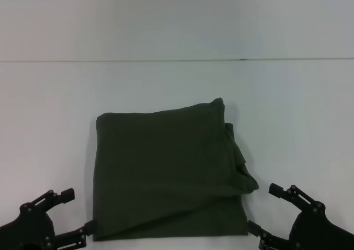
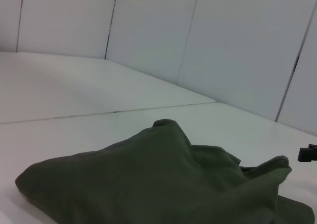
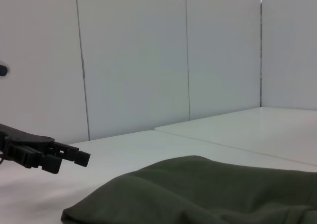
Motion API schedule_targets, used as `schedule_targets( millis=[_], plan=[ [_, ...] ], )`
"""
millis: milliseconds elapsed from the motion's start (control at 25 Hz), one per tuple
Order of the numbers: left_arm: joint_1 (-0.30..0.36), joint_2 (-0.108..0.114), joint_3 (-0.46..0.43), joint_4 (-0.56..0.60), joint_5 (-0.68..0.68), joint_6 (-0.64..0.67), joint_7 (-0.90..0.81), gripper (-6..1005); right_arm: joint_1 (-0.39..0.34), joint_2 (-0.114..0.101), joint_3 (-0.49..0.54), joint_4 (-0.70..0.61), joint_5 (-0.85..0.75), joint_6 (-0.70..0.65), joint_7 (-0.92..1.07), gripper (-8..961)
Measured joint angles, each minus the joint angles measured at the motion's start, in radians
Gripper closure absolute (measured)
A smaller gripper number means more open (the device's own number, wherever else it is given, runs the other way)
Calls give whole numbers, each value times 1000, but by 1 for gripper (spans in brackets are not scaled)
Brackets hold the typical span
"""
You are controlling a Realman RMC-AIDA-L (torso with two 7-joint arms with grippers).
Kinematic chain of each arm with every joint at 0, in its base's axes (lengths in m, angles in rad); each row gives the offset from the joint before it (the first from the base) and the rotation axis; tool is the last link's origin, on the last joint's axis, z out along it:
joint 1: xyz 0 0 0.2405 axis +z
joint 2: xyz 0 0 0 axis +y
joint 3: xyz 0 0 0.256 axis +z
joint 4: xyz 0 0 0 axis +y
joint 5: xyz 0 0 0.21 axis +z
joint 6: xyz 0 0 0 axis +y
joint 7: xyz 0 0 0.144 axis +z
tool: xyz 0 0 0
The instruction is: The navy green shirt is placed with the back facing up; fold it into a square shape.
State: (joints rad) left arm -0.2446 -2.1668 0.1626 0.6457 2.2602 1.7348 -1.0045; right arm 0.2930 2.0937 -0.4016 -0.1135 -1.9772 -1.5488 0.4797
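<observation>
The navy green shirt (image 1: pixel 168 175) lies folded into a rough square in the middle of the white table (image 1: pixel 50 123), plain side up, with bunched layers sticking out along its right edge. It also fills the lower part of the left wrist view (image 2: pixel 148 184) and of the right wrist view (image 3: pixel 208 192). My left gripper (image 1: pixel 81 210) stands open just off the shirt's near left corner, holding nothing. My right gripper (image 1: pixel 260 207) stands open just off the near right corner, also holding nothing.
A thin seam (image 1: pixel 177 60) crosses the table behind the shirt. White wall panels (image 3: pixel 133 60) stand beyond the table. The left gripper's fingers (image 3: pixel 49 154) show across the cloth in the right wrist view, and a tip of the right gripper (image 2: pixel 308 153) shows in the left wrist view.
</observation>
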Motion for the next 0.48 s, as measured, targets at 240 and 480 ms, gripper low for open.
schedule_targets(
  millis=[240,480],
  plan=[
    [-5,1,0,0,-2,-2,1,48,0,0,3,0,0,-2,-1,7],
    [-9,1,0,-1,-2,2,0,47,-4,0,3,0,0,-6,-1,7]
  ],
)
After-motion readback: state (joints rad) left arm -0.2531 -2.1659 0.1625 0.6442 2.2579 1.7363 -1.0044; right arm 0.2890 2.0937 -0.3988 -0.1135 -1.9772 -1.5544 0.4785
